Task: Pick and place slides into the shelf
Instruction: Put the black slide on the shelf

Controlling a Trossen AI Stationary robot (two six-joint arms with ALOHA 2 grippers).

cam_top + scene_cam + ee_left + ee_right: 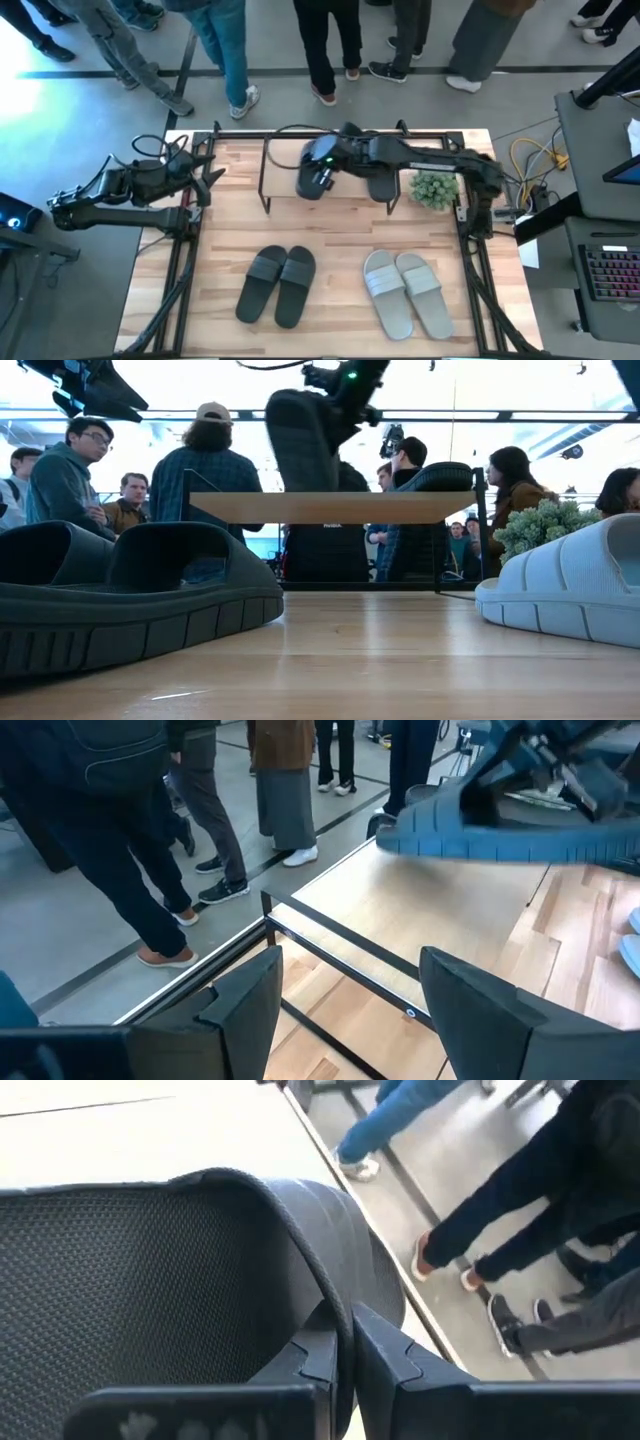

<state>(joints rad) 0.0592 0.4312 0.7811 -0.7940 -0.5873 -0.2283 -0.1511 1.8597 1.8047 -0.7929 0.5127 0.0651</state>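
The shelf (330,185) stands at the table's far middle, and its top board (330,507) carries one dark slide (380,186). My right gripper (322,165) reaches in from the right and is shut on another dark slide (313,180), which is up over the board's left part (300,440). A dark pair (277,285) and a light grey pair (405,292) lie soles down on the near half of the table. My left gripper (205,175) waits open at the table's far left, its fingers (250,1000) empty. My right gripper pinches the edge of the slide's wide strap (322,1302) between its two fingers, one finger inside the strap and one on its smooth outer face. The fingers slant downward from the right. The slide hangs steeply tilted (300,445), its lower end just above the top board.
A small green plant (435,188) stands right of the shelf. Several people stand beyond the table's far edge (330,132). Bare wood shows between the shelf and the two pairs (330,230).
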